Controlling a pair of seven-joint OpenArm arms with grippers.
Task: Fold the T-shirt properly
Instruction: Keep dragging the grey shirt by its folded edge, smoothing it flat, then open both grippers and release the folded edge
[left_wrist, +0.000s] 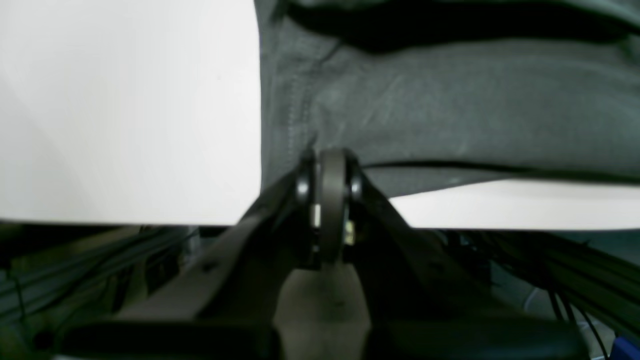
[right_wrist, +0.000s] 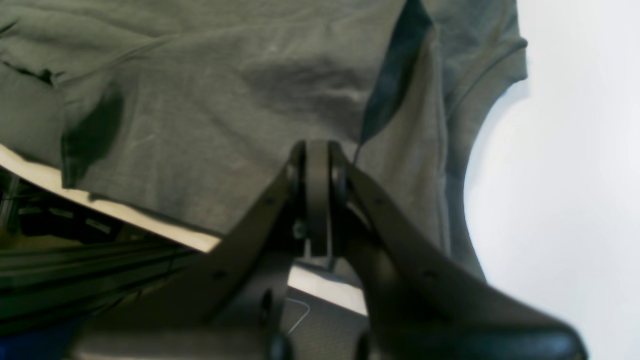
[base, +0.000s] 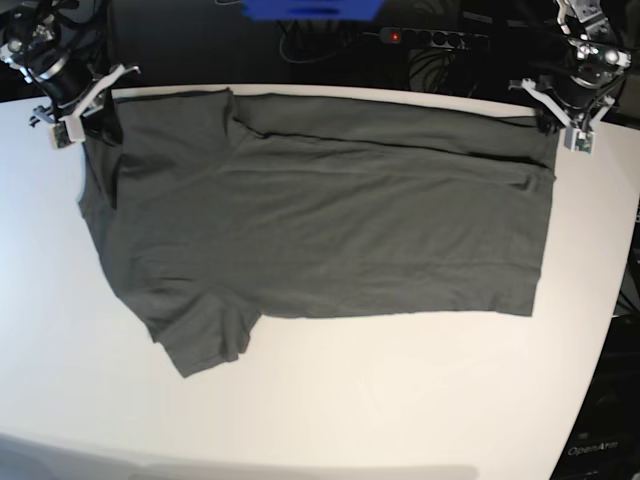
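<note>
The T-shirt (base: 320, 220) lies spread across the white table (base: 400, 400). Each far corner is pinched: left gripper (base: 560, 125) at the right one, right gripper (base: 85, 115) at the left (both jaws pressed together on cloth).

A white table (base: 400, 400) fills most of the base view, its far edge curving along the top and its right side rounding off toward the lower right. Behind the table's far edge, near the middle, a black power strip (base: 425, 38) lies on the dark floor with a small red light (base: 395, 37) glowing at its left end. Left of the strip, also beyond the table's far edge, sits a flat blue object (base: 312, 9), blurred and partly cut off by the top of the frame. Dark cables (base: 430, 68) loop on the floor between the strip and the table's edge. At the table's lower right, pale lettering (base: 594, 450) shows on a dark surface, too small to read surely.
</note>
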